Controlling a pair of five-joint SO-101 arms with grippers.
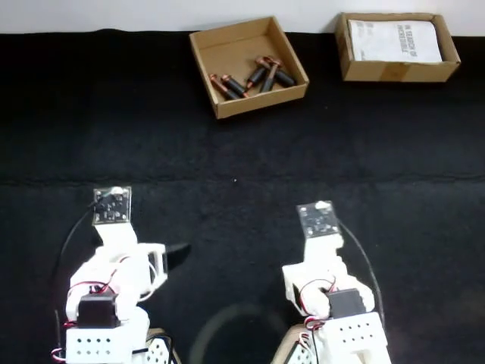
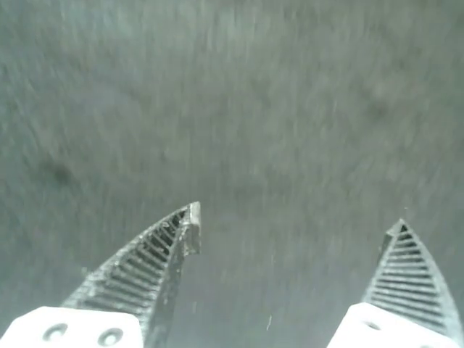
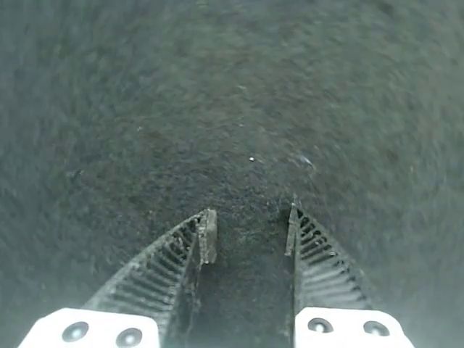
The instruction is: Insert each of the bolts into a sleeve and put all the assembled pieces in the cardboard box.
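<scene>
The cardboard box stands at the back of the table, a little left of centre. Several assembled pieces, dark sleeves with copper-coloured bolts, lie in it. Both arms are drawn back at the near edge: the left arm and the right arm. My left gripper hangs wide open over bare black cloth with nothing between its fingers. My right gripper is also open, with a narrower gap, and is empty over the cloth.
A second cardboard box holding a white printed sheet sits at the back right. Black cloth covers the table between the arms and the boxes.
</scene>
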